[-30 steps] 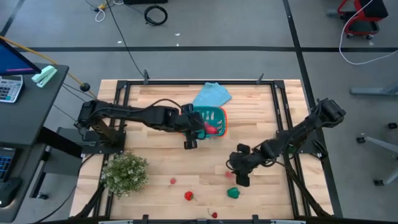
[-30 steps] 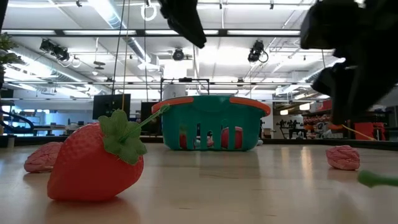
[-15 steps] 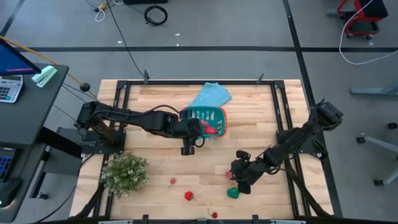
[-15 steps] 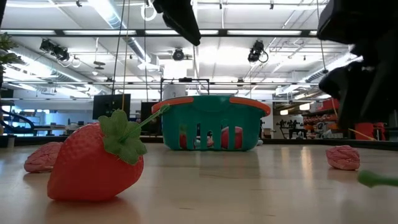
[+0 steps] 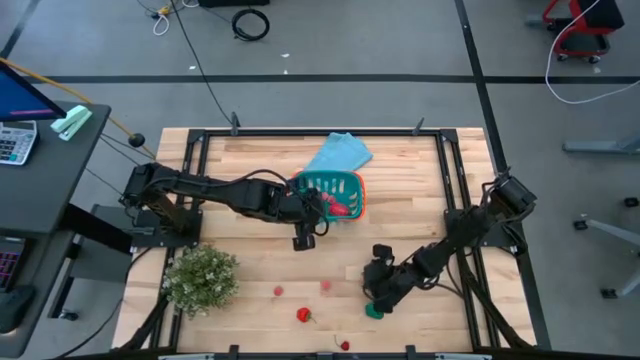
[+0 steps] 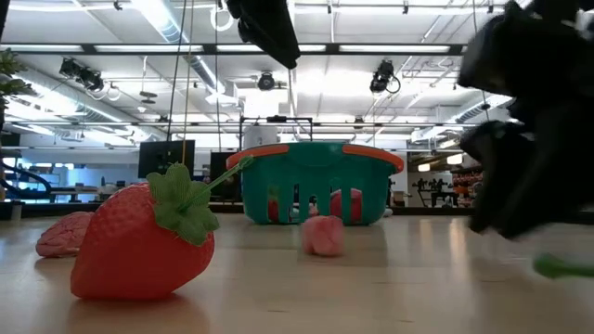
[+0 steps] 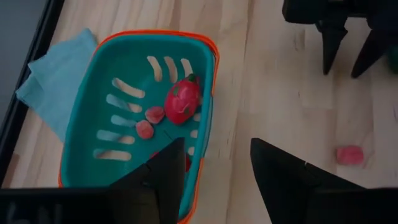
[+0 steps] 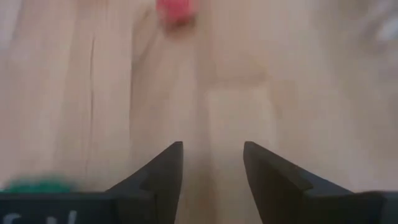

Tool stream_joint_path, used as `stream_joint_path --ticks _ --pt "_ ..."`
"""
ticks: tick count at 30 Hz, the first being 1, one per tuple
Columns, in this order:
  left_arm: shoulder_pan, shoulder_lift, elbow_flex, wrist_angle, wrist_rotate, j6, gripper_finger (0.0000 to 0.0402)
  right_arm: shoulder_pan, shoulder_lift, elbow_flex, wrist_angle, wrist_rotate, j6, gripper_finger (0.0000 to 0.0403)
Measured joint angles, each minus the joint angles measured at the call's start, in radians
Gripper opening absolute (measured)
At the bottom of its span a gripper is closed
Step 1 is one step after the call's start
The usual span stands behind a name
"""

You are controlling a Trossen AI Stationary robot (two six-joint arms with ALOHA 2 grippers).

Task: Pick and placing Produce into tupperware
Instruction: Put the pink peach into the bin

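Observation:
The teal basket with an orange rim (image 5: pixel 338 194) (image 6: pixel 320 183) (image 7: pixel 134 106) stands on the table's far middle. In it lie a red strawberry (image 7: pixel 182 102) and small pink pieces (image 7: pixel 149 121). My left gripper (image 5: pixel 303 240) (image 7: pixel 217 174) hovers open over the table, just beyond the basket's near side. My right gripper (image 5: pixel 376 296) (image 8: pixel 211 168) is open, low over the wood right next to the green piece (image 5: pixel 373 311) (image 8: pixel 36 185). Loose red and pink pieces rest on the table (image 5: pixel 324 286) (image 5: pixel 279 291) (image 5: pixel 304 315) (image 5: pixel 345 346).
A bushy potted plant (image 5: pixel 200 280) stands at the near left corner. A light-blue cloth (image 5: pixel 340 152) lies under the basket's far side. In the low view a big strawberry (image 6: pixel 139 246) and a pink piece (image 6: pixel 322 235) sit in front of the basket.
My right gripper has swung toward the near edge and slightly left, lowering close to the green piece. The pink piece that lay beside it has moved along the table toward the left. My left gripper has barely moved and still hovers by the basket's near side.

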Motion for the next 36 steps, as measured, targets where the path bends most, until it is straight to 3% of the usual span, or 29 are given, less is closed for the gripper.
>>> stream_joint_path --ticks 10,15,20,26,36 --pt "-0.026 0.0 0.0 -0.053 0.0 -0.103 0.0181 -0.113 0.055 0.009 0.333 -0.024 -0.231 0.0192" --pt "-0.072 0.0 0.0 -0.082 0.001 -0.149 0.0181 -0.146 0.131 0.102 0.365 -0.094 -0.316 0.0197" --pt "-0.108 0.0 0.0 -0.091 0.002 -0.155 0.0174 -0.148 0.233 0.261 0.283 -0.114 -0.394 0.0197" --pt "-0.139 0.0 0.0 -0.101 0.001 -0.155 0.0173 -0.148 0.306 0.396 0.054 -0.092 -0.39 0.0198" --pt "-0.165 0.0 0.0 -0.116 0.0 -0.156 0.0173 -0.148 0.323 0.397 -0.034 -0.04 -0.258 0.0194"
